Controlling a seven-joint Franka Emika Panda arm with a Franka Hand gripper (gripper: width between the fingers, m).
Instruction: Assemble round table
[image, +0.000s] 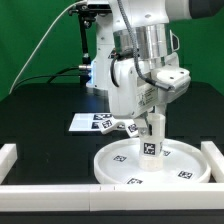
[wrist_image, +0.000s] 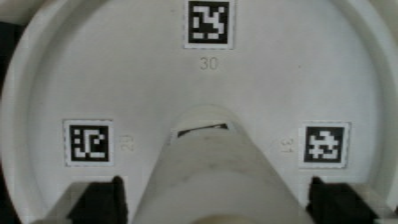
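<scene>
White plastic leg stands upright at the middle of the round disc, with 1 tag facing the exterior camera. The gripper is opening around the leg's upper part, 1 finger on each side. In the wrist view the dark fingers flank the leg, and 3 tags show on the disc around it. Behind the disc lies the marker board. Just beside it is a small tagged white part, its shape too small to tell. White rails border the black table.
</scene>
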